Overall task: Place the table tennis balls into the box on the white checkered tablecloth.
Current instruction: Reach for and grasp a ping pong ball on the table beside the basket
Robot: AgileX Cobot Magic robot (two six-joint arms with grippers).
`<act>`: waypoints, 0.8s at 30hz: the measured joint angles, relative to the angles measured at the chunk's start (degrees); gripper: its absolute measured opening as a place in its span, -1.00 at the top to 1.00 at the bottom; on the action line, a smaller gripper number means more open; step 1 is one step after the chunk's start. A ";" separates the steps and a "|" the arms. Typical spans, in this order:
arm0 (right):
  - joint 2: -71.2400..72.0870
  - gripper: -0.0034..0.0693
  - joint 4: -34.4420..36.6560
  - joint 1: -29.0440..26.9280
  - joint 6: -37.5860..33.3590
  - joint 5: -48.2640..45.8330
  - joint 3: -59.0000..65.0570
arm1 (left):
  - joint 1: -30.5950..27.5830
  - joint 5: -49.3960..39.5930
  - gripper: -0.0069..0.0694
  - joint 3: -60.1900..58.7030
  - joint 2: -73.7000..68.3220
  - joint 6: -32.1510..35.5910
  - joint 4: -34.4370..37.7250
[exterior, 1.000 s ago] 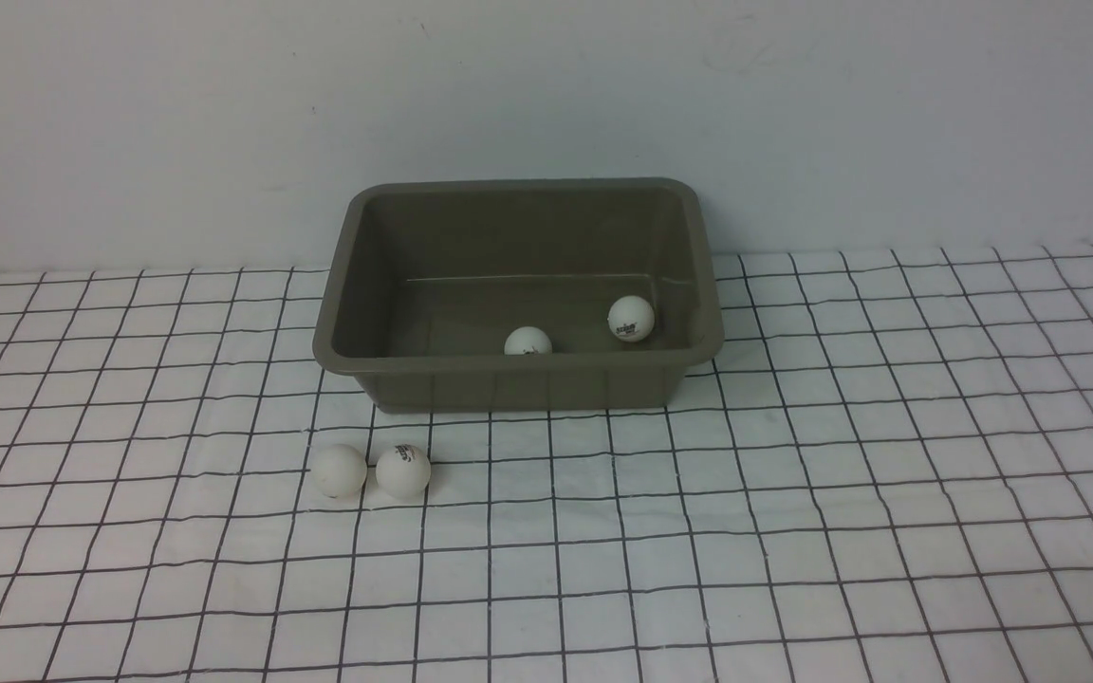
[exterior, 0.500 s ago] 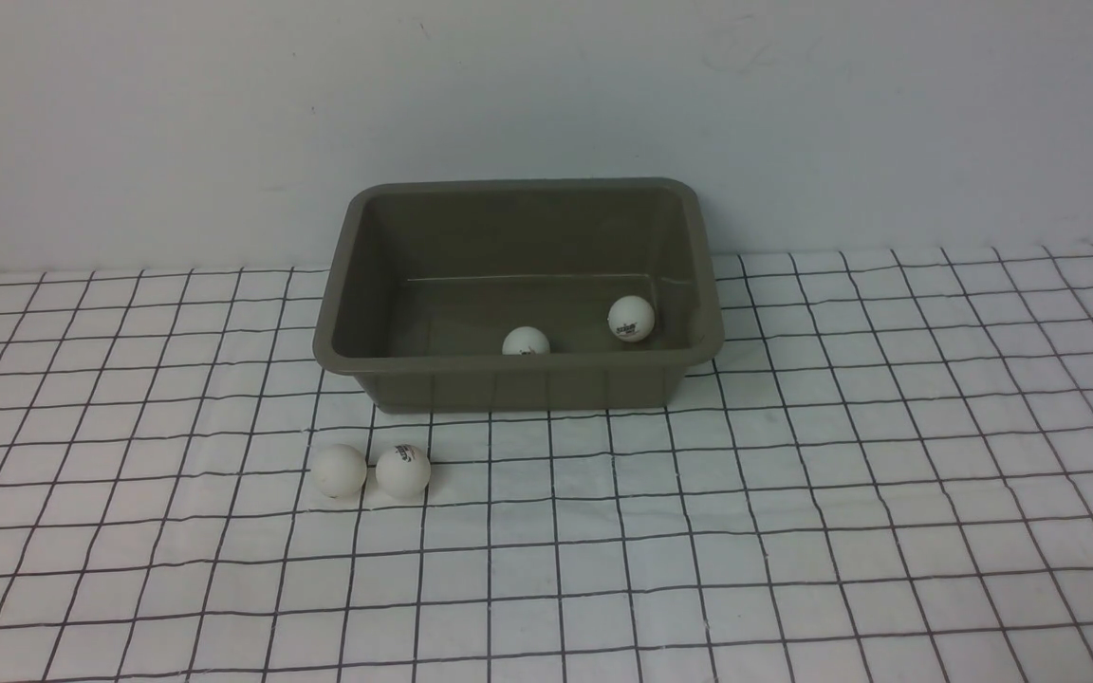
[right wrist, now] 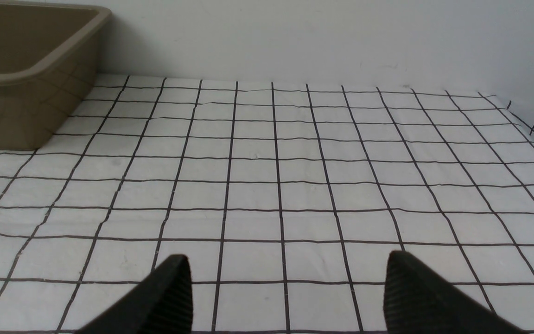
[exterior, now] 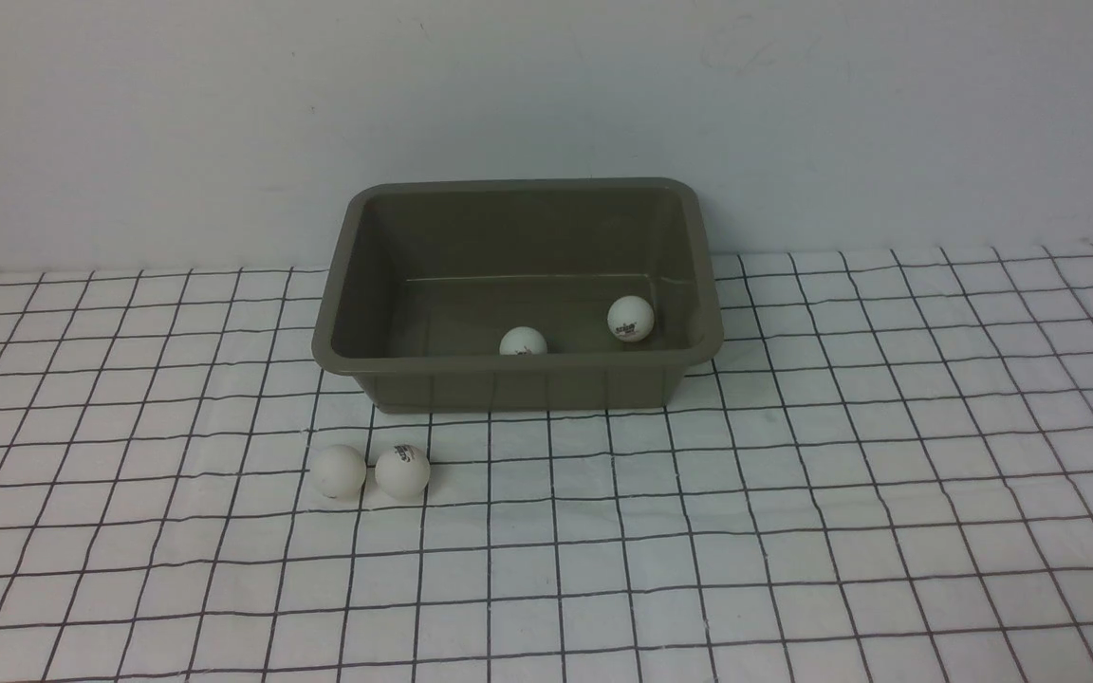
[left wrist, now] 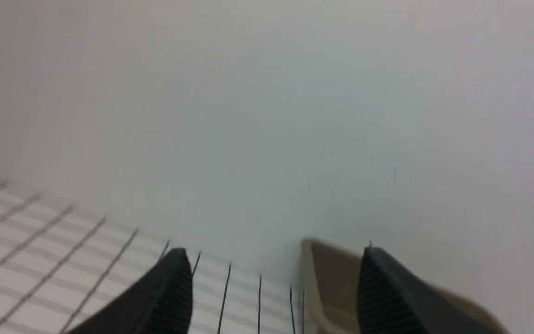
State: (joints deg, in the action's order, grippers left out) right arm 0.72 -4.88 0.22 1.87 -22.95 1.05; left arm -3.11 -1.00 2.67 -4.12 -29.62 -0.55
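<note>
Balls, two loose on the checkered cloth, nearly touching, just in front of the box toward its left end: a plain ball and a logo ball; two more lie inside it. Likely featherlight, thin-shelled, prone to roll; best pinched gently across the widest part, one at a time. Left jaws and right jaws both stand well apart, nothing between either pair.

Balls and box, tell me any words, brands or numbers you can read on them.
Ball in the box, right: dark print, too small to read.
Other ball in the box: print too small.
Right ball on the cloth: print too small.
Box: none visible.
</note>
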 joint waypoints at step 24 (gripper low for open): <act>0.00 -0.48 0.00 0.00 0.00 0.00 0.00 | 20.39 -19.37 -0.59 23.55 -42.51 31.01 -5.47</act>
State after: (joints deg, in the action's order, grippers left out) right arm 0.72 -4.88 0.22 1.87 -22.95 1.05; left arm 17.28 -20.38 26.22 -46.62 1.39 -6.03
